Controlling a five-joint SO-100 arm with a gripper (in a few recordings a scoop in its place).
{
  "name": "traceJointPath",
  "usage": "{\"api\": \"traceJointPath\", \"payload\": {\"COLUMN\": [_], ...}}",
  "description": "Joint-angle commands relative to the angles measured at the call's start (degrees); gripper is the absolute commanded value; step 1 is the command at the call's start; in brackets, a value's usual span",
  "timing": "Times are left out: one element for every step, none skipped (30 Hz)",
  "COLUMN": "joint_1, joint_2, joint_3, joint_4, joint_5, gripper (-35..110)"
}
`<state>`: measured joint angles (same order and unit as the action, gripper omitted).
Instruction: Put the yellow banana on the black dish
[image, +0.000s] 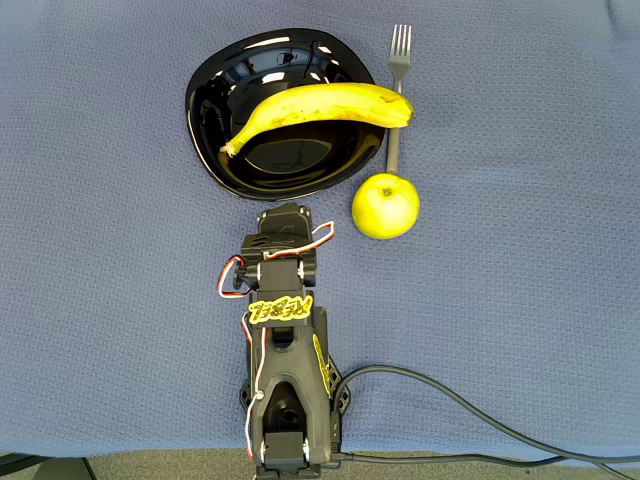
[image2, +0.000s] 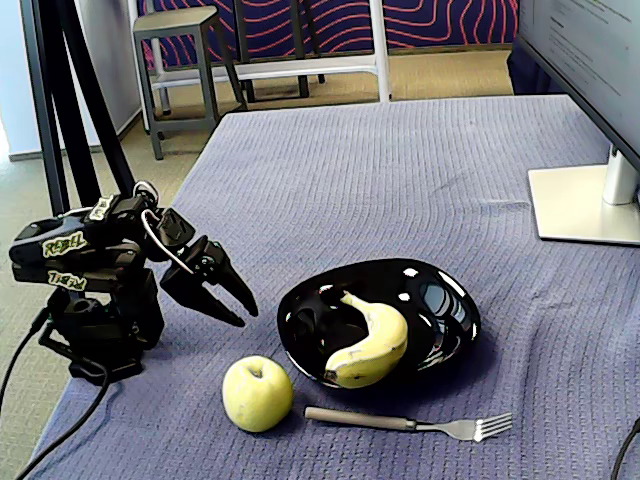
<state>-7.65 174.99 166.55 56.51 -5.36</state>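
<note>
The yellow banana (image: 320, 105) (image2: 375, 345) lies across the black dish (image: 215, 130) (image2: 440, 300), its stem end toward the dish's left rim in the overhead view and its other end overhanging the right rim by the fork. My gripper (image: 285, 212) (image2: 247, 317) is drawn back just short of the dish's near edge, apart from dish and banana. Its jaws point down toward the cloth, tips close together, with nothing between them.
A yellow-green apple (image: 385, 205) (image2: 258, 393) sits beside the dish, close to my gripper. A grey metal fork (image: 400, 55) (image2: 400, 422) lies along the dish's side. A monitor stand (image2: 585, 205) is at the table's far edge. Blue cloth covers the table.
</note>
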Motion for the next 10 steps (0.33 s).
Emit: {"api": "traceJointPath", "payload": {"joint_1": [0.53,0.53,0.53,0.44,0.26,0.0,0.0,0.44,0.7,0.62], "joint_2": [1.49,1.49,1.32,1.05,0.97,0.97,1.05,0.97,0.53,0.26], "joint_3": [0.0,0.0,0.0,-0.09,-0.18,-0.18,-0.18,-0.26,-0.35,-0.44], "joint_4": [-0.7,-0.62,-0.62,-0.79,-0.79,-0.7,-0.62,-0.62,-0.62,-0.88], "joint_5": [-0.09,0.0,0.09,0.26,0.79,1.14,1.23,1.67,1.93,1.93], "gripper": [0,0,0,0,0,0,0,0,0,0]}}
